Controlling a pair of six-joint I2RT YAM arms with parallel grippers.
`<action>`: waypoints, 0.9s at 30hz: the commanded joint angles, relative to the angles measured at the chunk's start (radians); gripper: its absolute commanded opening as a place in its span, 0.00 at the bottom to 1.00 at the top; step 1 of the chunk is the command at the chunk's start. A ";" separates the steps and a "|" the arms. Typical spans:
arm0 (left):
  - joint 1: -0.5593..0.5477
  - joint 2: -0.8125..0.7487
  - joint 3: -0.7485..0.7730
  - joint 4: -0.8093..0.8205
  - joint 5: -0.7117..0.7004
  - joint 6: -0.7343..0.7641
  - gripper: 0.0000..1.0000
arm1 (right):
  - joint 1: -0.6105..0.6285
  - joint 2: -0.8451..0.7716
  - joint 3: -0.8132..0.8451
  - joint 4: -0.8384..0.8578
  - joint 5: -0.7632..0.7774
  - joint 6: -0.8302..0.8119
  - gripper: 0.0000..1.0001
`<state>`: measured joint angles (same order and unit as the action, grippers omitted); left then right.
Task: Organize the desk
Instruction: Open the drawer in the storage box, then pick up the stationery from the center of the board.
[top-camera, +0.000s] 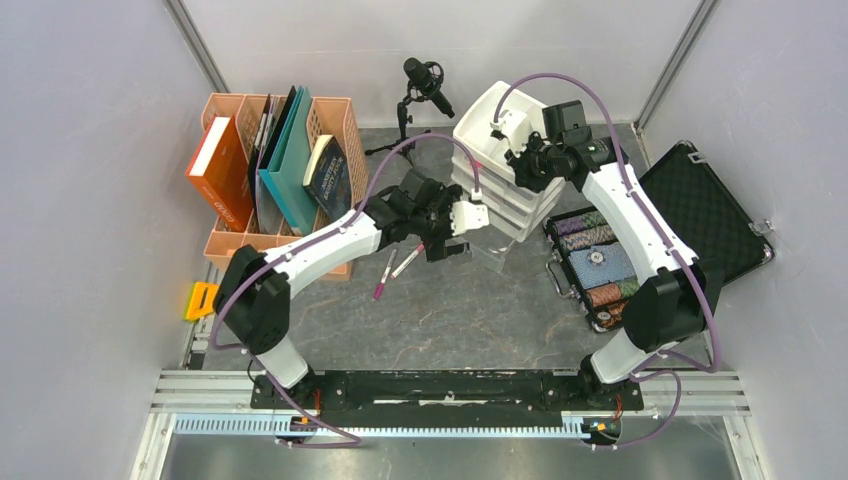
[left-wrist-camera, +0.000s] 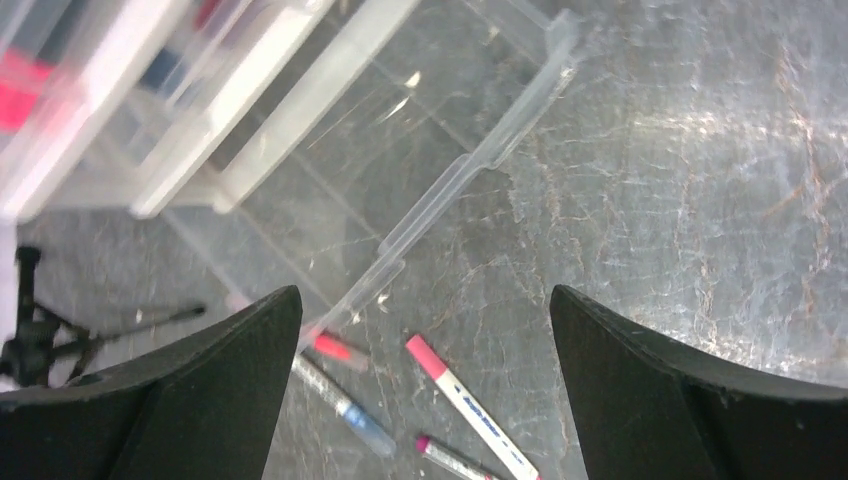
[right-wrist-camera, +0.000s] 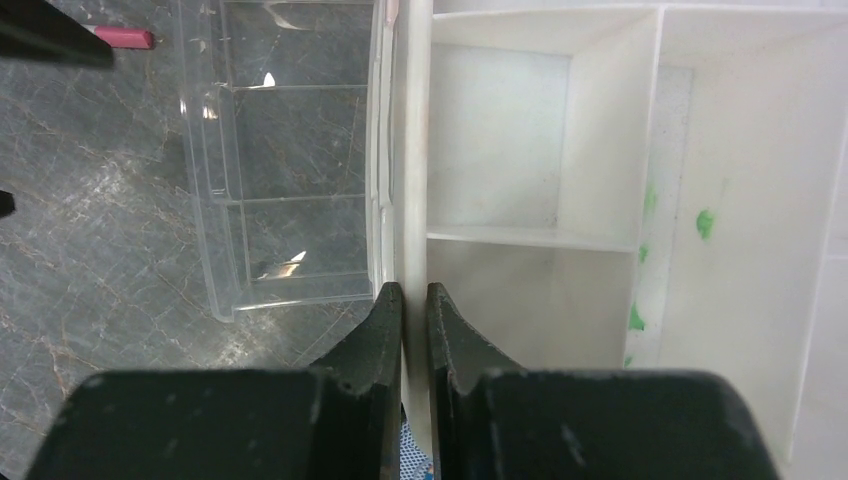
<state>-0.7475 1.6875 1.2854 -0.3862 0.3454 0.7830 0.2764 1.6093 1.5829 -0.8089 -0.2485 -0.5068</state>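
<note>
Pink-capped pens (left-wrist-camera: 465, 405) lie slantwise on tabletop (left-wrist-camera: 700, 200) just left of clear drawer (left-wrist-camera: 380, 130), nearest left hand (left-wrist-camera: 425, 297), spread wide; right hand (right-wrist-camera: 415, 292) clamped on white organiser wall (right-wrist-camera: 413, 150).

Desk (top-camera: 450, 310) with pens (top-camera: 398, 268), drawer unit (top-camera: 478, 128)

Bright, even light, probably from overhead, leaves white glare on the table (left-wrist-camera: 690, 130) at the left wrist view's upper right, its upper left blurs, and the top view is sharp with soft shadows.
</note>
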 joint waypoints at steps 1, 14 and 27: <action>0.013 -0.082 0.005 -0.015 -0.224 -0.262 1.00 | -0.023 0.015 0.006 -0.011 0.132 -0.060 0.00; 0.197 0.039 0.018 -0.039 -0.369 -0.393 0.97 | -0.030 -0.025 -0.032 -0.001 0.109 -0.066 0.02; 0.264 0.339 0.211 -0.102 -0.411 -0.353 0.79 | -0.029 -0.042 -0.054 0.009 0.093 -0.065 0.01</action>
<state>-0.5030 1.9953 1.4239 -0.4652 -0.0528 0.4347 0.2699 1.5894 1.5547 -0.7841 -0.2432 -0.5289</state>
